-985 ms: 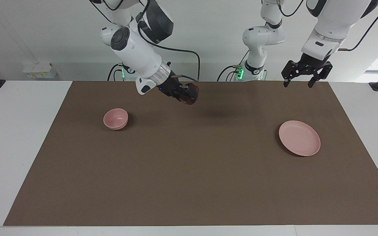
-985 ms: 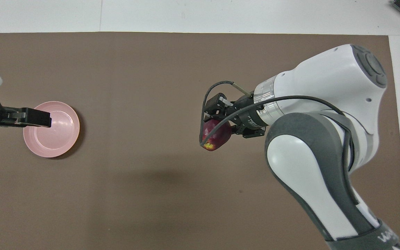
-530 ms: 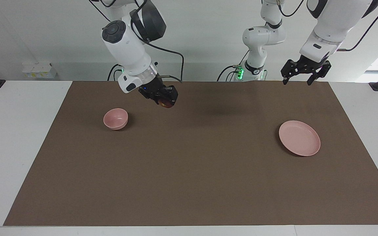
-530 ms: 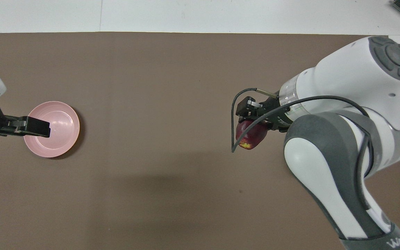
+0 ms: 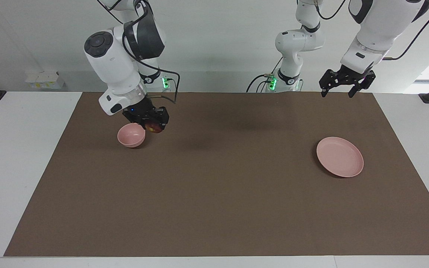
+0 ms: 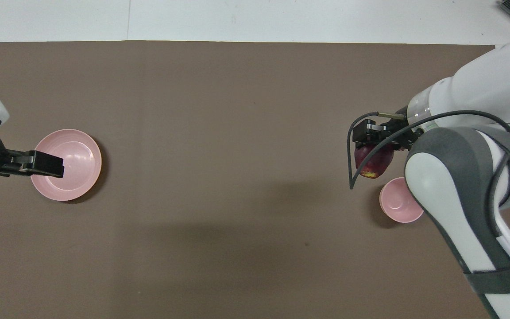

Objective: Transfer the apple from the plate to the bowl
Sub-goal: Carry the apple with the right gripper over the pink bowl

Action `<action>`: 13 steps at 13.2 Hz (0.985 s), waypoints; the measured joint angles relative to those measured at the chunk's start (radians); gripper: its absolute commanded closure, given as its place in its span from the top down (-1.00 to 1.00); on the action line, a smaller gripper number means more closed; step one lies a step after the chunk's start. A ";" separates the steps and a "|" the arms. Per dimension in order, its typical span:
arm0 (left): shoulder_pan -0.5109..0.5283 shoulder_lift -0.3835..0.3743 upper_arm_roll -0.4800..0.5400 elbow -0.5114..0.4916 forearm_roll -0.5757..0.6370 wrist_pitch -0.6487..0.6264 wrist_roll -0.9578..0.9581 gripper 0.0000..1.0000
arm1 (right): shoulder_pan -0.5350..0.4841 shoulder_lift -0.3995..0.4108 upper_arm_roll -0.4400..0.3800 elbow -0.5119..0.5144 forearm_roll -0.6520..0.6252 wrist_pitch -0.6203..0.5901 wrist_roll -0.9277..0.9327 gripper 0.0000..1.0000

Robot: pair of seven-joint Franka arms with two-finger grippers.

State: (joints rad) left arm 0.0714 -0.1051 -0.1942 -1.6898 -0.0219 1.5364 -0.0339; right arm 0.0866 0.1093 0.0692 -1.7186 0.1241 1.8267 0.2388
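My right gripper (image 5: 154, 125) is shut on the dark red apple (image 5: 155, 128) and holds it in the air just beside the small pink bowl (image 5: 131, 135), above its rim on the side toward the left arm's end. The overhead view shows the apple (image 6: 373, 161), the right gripper (image 6: 372, 146) and the bowl (image 6: 396, 204), which is partly covered by the right arm. The flat pink plate (image 5: 339, 156) lies empty toward the left arm's end; it also shows in the overhead view (image 6: 71, 165). My left gripper (image 5: 342, 89) is open and waits high up near the plate (image 6: 38, 162).
A brown mat (image 5: 214, 186) covers the table, with bare white table (image 5: 21, 149) at both ends. A small white box (image 5: 45, 79) stands by the wall at the right arm's end.
My right gripper has carried the apple from over the middle of the mat toward the right arm's end and lower, to just beside the bowl. The left gripper kept about the same height, still open.
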 measured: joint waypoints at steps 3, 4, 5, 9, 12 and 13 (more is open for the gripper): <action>0.000 -0.005 0.000 -0.012 -0.018 0.027 -0.010 1.00 | -0.060 -0.065 -0.001 -0.173 -0.052 0.156 -0.117 -1.00; 0.000 -0.005 0.000 -0.014 -0.026 0.045 -0.019 1.00 | -0.074 -0.093 -0.001 -0.247 -0.077 0.232 -0.129 -1.00; 0.000 -0.005 0.000 -0.016 -0.032 0.054 -0.023 1.00 | -0.082 -0.122 -0.001 -0.329 -0.089 0.310 -0.131 -1.00; 0.000 -0.006 0.000 -0.017 -0.036 0.058 -0.023 1.00 | -0.114 -0.207 -0.001 -0.573 -0.108 0.492 -0.142 -1.00; 0.000 -0.008 0.000 -0.015 -0.036 0.060 -0.023 1.00 | -0.134 -0.229 0.000 -0.668 -0.116 0.569 -0.144 -1.00; 0.000 -0.010 0.000 -0.015 -0.037 0.060 -0.023 1.00 | -0.143 -0.229 0.000 -0.704 -0.116 0.613 -0.145 -1.00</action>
State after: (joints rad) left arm 0.0711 -0.1151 -0.1944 -1.7052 -0.0584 1.5961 -0.0571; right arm -0.0564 -0.1196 0.0694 -2.4230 0.0078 2.4400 0.0938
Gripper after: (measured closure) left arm 0.000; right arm 0.313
